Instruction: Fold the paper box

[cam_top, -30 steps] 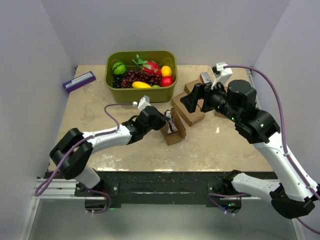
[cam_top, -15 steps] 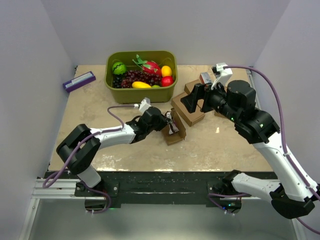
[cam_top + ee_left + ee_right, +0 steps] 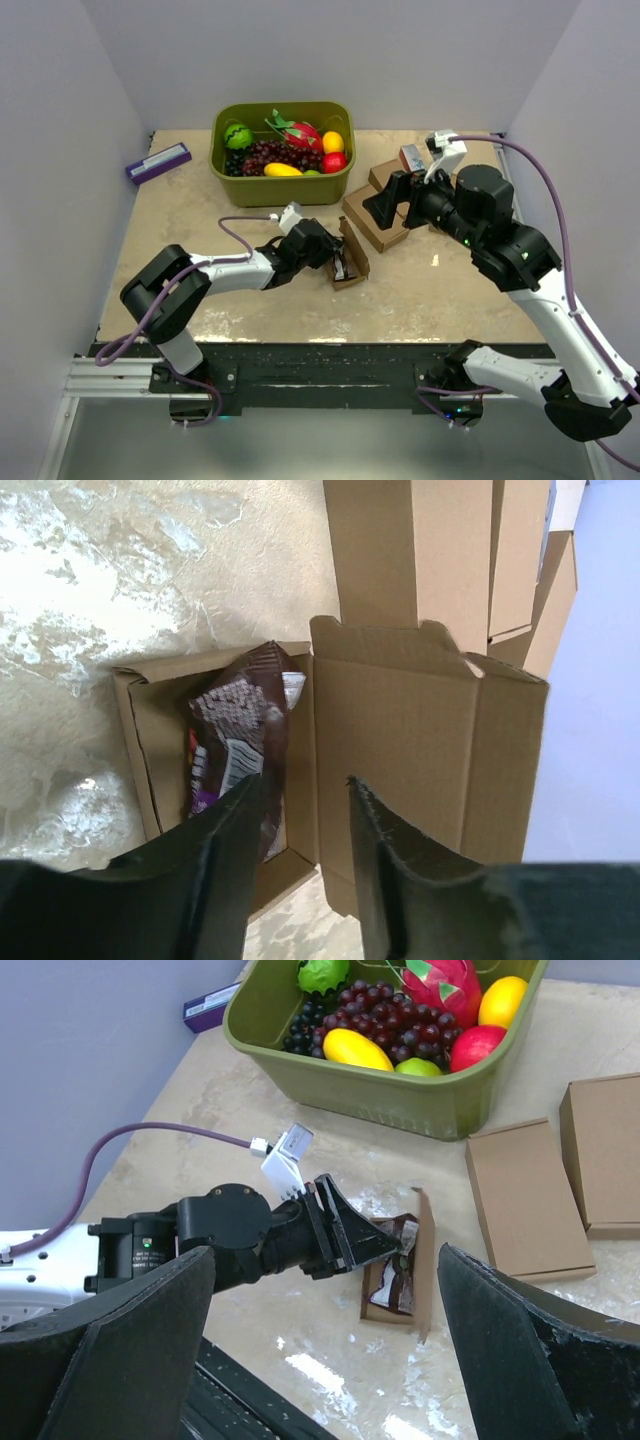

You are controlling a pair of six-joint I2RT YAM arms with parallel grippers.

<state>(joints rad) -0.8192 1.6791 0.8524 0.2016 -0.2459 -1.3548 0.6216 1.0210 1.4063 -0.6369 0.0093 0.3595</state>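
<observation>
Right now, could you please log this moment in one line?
left gripper open at paper box | snack packet inside | lid up | right gripper open, empty

I have the paper box at the middle of the worktop, with a packet lying in its tray; my left claw sits just left of it; flat cartons lie behind and right, near my right claw; the fruit bin stands behind; a slim box lies far left.
</observation>
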